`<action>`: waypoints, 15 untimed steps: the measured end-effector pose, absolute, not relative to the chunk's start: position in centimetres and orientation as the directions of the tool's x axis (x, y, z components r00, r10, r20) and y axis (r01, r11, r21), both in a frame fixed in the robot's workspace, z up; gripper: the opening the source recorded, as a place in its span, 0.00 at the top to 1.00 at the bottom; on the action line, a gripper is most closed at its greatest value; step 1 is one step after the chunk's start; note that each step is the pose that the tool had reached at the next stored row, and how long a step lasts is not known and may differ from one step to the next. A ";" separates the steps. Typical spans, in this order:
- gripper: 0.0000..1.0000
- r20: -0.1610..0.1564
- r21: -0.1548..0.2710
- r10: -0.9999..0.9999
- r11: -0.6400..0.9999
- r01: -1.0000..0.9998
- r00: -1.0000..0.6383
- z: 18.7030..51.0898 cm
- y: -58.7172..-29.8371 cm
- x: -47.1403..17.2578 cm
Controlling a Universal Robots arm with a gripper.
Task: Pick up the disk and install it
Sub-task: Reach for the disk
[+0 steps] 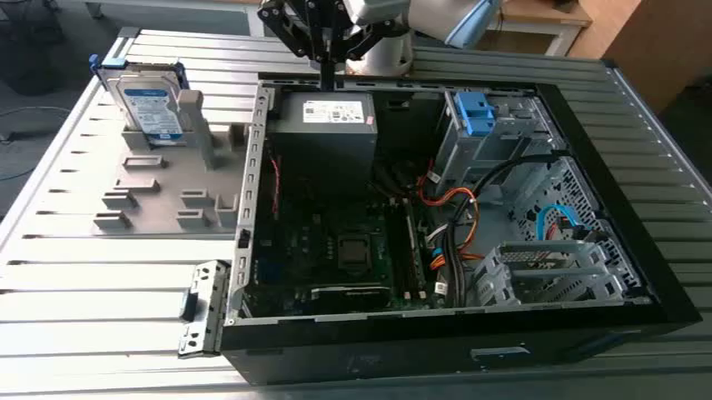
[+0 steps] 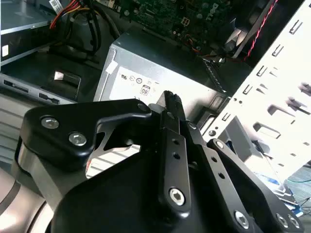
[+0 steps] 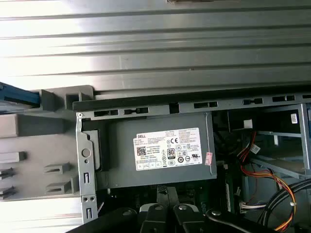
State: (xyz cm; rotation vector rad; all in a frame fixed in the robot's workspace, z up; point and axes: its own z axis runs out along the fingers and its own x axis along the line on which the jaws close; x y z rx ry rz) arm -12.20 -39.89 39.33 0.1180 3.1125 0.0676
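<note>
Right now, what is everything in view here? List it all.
table: one, silver slats
computer: one, black, open, on the table
holder: one, grey, on the table, exterior view's left
disk: one, silver, white-and-blue label, upright in the holder
power box: one, grey, white sticker, inside the computer
bracket: one, blue, inside the computer
cables: several, orange, black, blue, inside the computer
tool: one, black, shut, empty, above the power box
</note>
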 end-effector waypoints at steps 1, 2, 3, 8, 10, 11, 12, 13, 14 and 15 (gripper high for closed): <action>0.89 -0.024 0.044 0.076 0.996 0.075 -0.997 39.3 -39.9 -12.2; 0.89 -0.024 0.044 0.076 0.996 0.075 -0.997 39.3 -39.9 -12.2; 0.89 -0.024 0.044 0.076 0.996 0.075 -0.997 39.3 -39.9 -12.2; 0.89 -0.024 0.044 0.076 0.996 0.075 -0.997 39.3 -39.9 -12.3; 0.89 -0.025 0.044 0.076 0.996 0.075 -0.997 39.3 -39.9 -12.5; 0.89 -0.025 0.044 0.076 0.996 0.075 -0.997 39.3 -39.9 -12.5; 0.89 -0.025 0.044 0.076 0.996 0.075 -0.997 39.3 -39.9 -12.6; 0.89 -0.025 0.044 0.076 0.996 0.075 -0.997 39.3 -39.9 -12.8; 0.89 -0.025 0.044 0.076 0.996 0.075 -0.997 39.3 -39.9 -12.9; 0.89 -0.025 0.044 0.076 0.996 0.075 -0.997 39.3 -39.9 -13.0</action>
